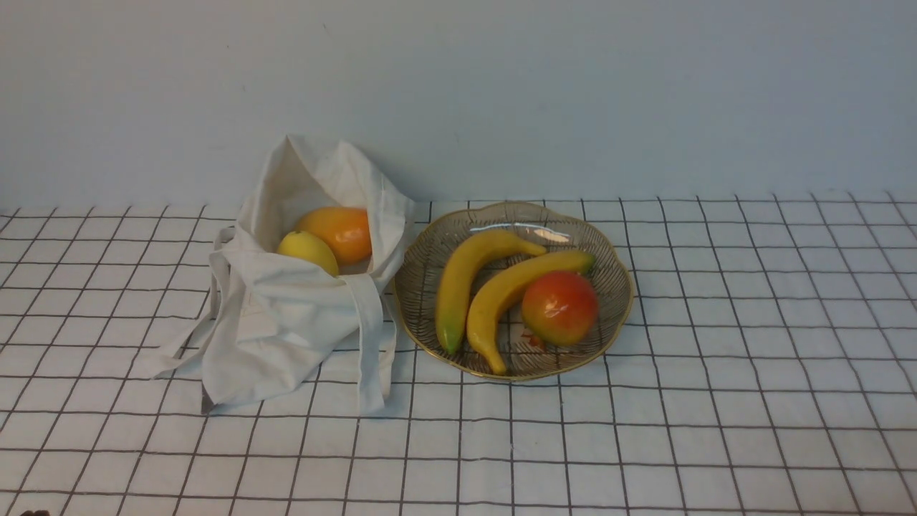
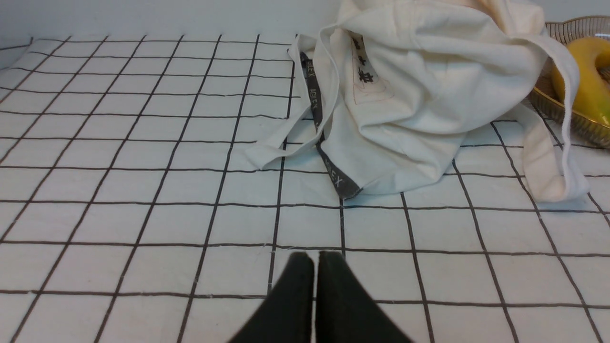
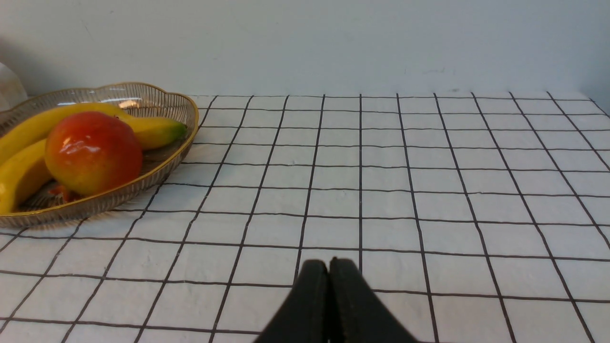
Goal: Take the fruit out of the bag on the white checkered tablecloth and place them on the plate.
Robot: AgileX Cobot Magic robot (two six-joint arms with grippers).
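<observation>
The off-white cloth bag (image 1: 286, 308) sits open on the white checkered tablecloth (image 1: 716, 401), left of the plate (image 1: 616, 315). Inside it lie the glossy orange fruit (image 1: 340, 231) and the yellow lemon (image 1: 308, 251). Two yellow bananas (image 1: 466, 276) (image 1: 509, 294) lie in the gold-rimmed glass plate. Neither arm shows in the front view. My left gripper (image 2: 315, 259) is shut and empty, low over the cloth, a few squares short of the bag (image 2: 419, 95). My right gripper (image 3: 329, 266) is shut and empty, over bare cloth, with the plate (image 3: 157, 176) off to one side.
A round red-and-yellow fruit (image 1: 559, 307) lies in the plate against the bananas. The bag's strap handles (image 1: 372, 344) trail onto the cloth toward me and to its left. A plain pale wall (image 1: 573, 93) stands behind the table.
</observation>
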